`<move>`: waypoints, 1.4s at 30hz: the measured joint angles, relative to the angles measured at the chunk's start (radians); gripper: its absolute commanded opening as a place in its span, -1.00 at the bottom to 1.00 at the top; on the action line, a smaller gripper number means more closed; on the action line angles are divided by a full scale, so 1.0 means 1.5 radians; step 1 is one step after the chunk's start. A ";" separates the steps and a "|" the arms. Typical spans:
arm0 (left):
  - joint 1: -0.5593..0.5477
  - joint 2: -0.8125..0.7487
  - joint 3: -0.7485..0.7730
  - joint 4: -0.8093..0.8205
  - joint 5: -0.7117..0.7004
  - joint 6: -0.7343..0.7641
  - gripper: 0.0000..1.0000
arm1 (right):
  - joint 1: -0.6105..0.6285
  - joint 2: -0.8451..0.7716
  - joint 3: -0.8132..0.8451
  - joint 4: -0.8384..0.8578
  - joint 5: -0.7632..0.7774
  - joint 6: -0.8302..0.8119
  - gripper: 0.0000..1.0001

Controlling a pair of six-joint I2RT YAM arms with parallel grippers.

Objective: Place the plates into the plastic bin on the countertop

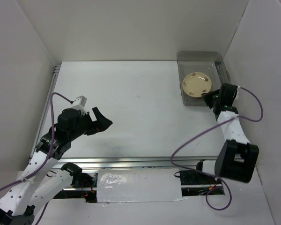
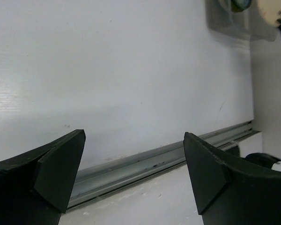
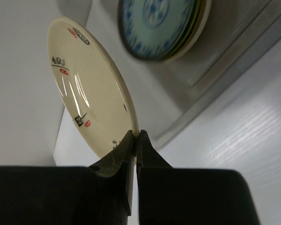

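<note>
My right gripper (image 1: 210,97) is shut on the rim of a cream plate (image 1: 197,84) with dark and red marks, holding it above the clear plastic bin (image 1: 185,57) at the back right of the white countertop (image 1: 131,112). In the right wrist view the cream plate (image 3: 86,89) stands tilted on edge in my gripper (image 3: 136,136). A stack of plates with a blue-patterned one (image 3: 157,23) on top lies in the bin (image 3: 210,70) beyond it. My left gripper (image 1: 103,121) is open and empty over the left of the countertop; it also shows in the left wrist view (image 2: 133,168).
White walls (image 1: 28,61) enclose the countertop. A metal rail (image 1: 131,163) runs along its near edge and also shows in the left wrist view (image 2: 145,164). Purple cables (image 1: 196,138) loop from both arms.
</note>
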 measured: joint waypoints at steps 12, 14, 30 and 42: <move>-0.021 -0.039 0.015 -0.090 0.077 0.126 0.99 | -0.129 0.250 0.189 -0.030 -0.010 0.015 -1.00; -0.021 -0.021 0.014 -0.091 0.096 0.137 0.99 | -0.129 0.273 0.228 -0.040 -0.010 0.015 -1.00; -0.021 -0.011 0.017 -0.101 0.083 0.140 0.99 | -0.097 0.287 0.252 -0.056 -0.035 0.004 1.00; 0.004 0.107 0.205 -0.151 -0.215 0.144 0.99 | 0.197 -0.104 0.222 -0.204 0.123 -0.229 1.00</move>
